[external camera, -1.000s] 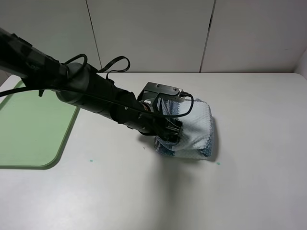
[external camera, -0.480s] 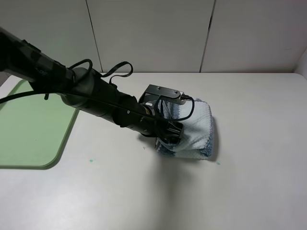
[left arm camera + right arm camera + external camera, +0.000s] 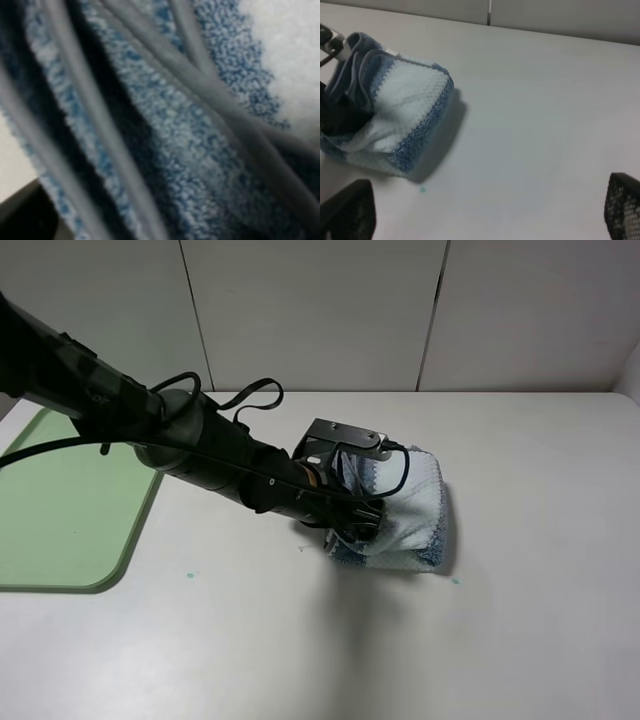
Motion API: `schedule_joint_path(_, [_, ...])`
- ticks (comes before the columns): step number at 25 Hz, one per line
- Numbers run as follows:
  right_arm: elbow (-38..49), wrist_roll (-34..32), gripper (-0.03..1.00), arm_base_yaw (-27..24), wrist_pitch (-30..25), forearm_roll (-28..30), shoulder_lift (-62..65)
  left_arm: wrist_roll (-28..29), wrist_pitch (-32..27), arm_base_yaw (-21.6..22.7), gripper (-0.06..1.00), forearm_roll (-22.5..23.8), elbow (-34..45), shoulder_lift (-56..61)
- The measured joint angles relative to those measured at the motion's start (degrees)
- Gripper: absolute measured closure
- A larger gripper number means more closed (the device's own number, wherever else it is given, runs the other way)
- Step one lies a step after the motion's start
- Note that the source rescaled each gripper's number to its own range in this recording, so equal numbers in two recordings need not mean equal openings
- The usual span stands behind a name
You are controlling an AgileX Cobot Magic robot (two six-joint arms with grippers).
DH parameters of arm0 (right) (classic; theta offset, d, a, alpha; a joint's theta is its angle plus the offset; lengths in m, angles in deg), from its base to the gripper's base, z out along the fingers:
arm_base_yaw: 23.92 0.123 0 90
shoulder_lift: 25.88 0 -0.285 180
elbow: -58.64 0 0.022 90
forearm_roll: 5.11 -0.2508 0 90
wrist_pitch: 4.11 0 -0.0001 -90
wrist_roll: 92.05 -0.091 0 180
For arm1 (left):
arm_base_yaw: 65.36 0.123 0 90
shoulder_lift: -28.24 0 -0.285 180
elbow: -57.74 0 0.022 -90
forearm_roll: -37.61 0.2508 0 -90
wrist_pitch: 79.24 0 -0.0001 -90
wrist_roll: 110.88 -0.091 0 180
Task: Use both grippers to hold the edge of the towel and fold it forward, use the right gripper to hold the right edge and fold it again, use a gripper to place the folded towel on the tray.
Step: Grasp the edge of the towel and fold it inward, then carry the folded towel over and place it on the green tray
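Towel: thick white-and-blue striped waffle cloth [image 3: 405, 515], folded, lying on white table [image 3: 520, 640], well apart from pale-green tray [image 3: 60, 510].
Handling: judged soft, floppy; layered grey hems [image 3: 90, 125] best pinched together.
Left claw [image 3: 352, 520]: buried in folds; grasp cannot be told.
Right claw [image 3: 485, 210]: spread wide, empty.

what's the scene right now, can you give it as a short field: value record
towel: folded into a thick bundle, lying on the table, right of centre
tray: pale green, at the table's left edge, nothing on it
left gripper: pushed into the towel's left side; wrist view filled with its hems and blue pile
left jaws: hidden by cloth, state unclear
right gripper: open, clear of the towel, fingertips over bare table
towel on tray: not yet
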Motion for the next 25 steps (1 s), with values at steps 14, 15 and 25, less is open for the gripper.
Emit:
schedule_joint_path(14, [0.0,0.0,-0.03,0.0,0.0,-0.04,0.0,0.05,1.87,-0.96,0.76,0.0,-0.13,-1.55])
schedule_joint_path(15, [0.0,0.0,-0.03,0.0,0.0,-0.04,0.0,0.05,2.13,-1.05,0.76,0.0,-0.13,-1.73])
schedule_joint_path(25, [0.0,0.0,-0.03,0.0,0.0,-0.38,0.0,0.16,1.74,-1.22,0.76,0.0,-0.25,-1.8])
